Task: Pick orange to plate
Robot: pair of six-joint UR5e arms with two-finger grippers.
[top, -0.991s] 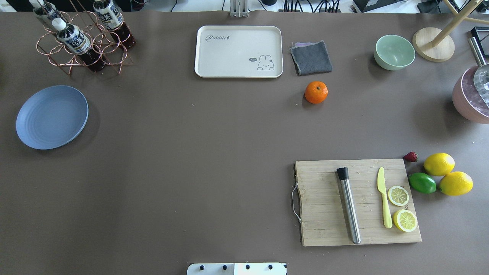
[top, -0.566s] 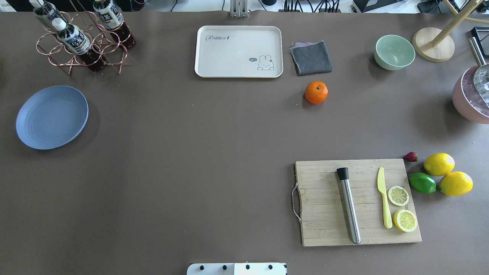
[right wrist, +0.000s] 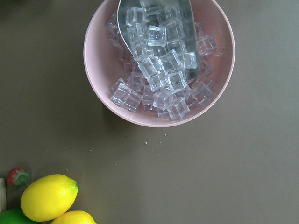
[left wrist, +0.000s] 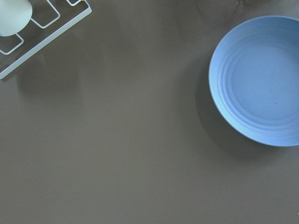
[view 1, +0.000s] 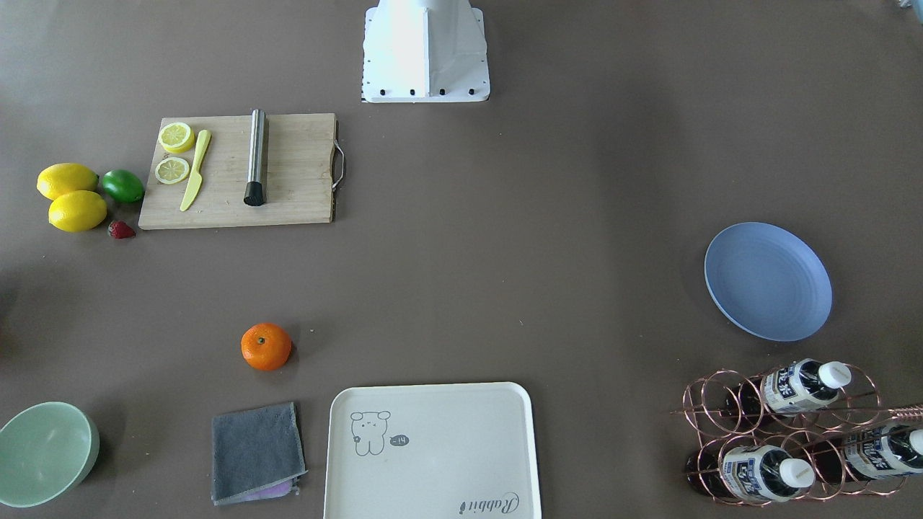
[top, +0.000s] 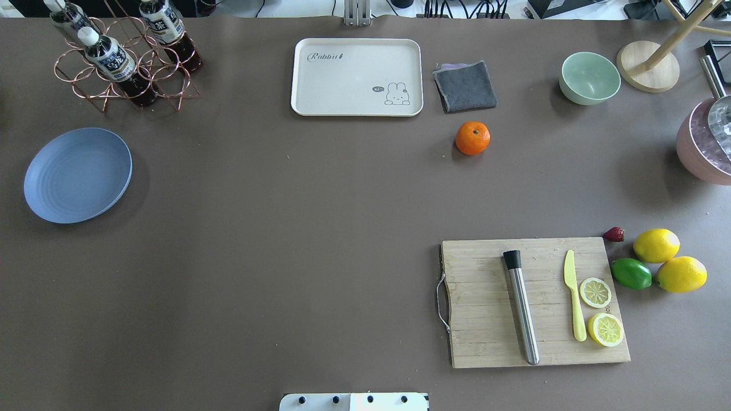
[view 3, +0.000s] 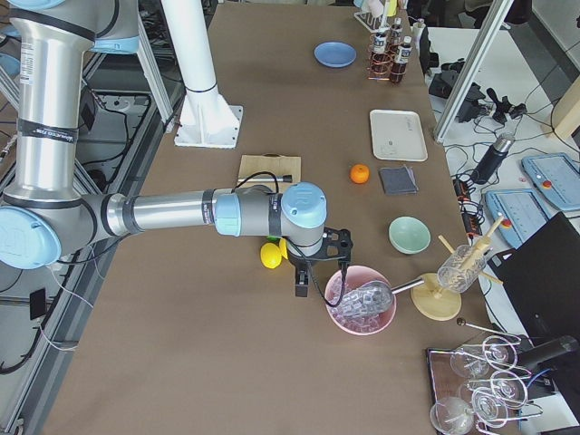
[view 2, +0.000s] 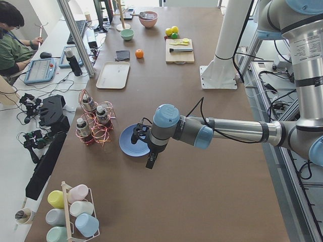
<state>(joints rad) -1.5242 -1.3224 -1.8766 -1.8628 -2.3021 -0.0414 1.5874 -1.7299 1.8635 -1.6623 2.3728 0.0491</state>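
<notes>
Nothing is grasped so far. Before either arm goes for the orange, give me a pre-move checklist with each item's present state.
1. The orange is free to grasp: ok. It lies by itself, apart from the grey cloth.
2. The plate is ready to receive it: ok. It holds nothing.
3. A gripper is at the orange: not ok. The right gripper hangs by the pink ice bowl, and the left gripper by the plate.
4. Grippers open: cannot tell. Only the side views show them.
5. The orange shows in a wrist view: not ok. Neither wrist camera shows it.
</notes>
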